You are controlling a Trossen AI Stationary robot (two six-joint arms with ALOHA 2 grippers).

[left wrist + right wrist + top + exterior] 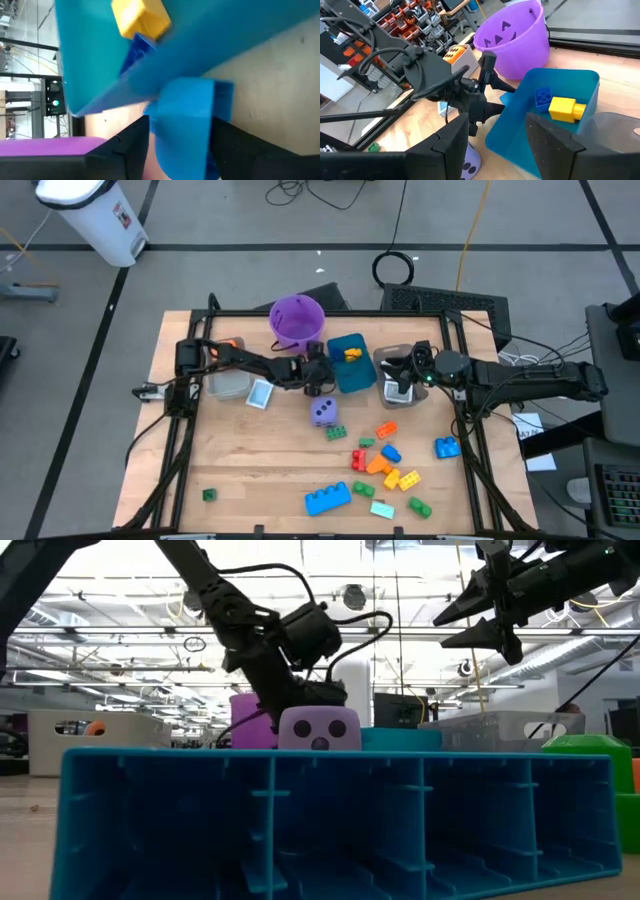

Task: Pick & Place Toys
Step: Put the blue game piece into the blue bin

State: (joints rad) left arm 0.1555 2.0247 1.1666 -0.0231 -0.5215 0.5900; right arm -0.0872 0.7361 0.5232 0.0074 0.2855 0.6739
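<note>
Closing on one blue brick (182,125), left pincer (180,145), teal bin (352,363)

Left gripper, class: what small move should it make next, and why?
Probably finish closing the fingers on the blue brick to grip it. The left gripper is still closing around the brick just outside the teal bin, where a yellow brick already lies.

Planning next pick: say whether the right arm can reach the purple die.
Probably yes: the right gripper hangs open and empty, and the purple die sits uncovered on the table, though the left gripper is close.
</note>
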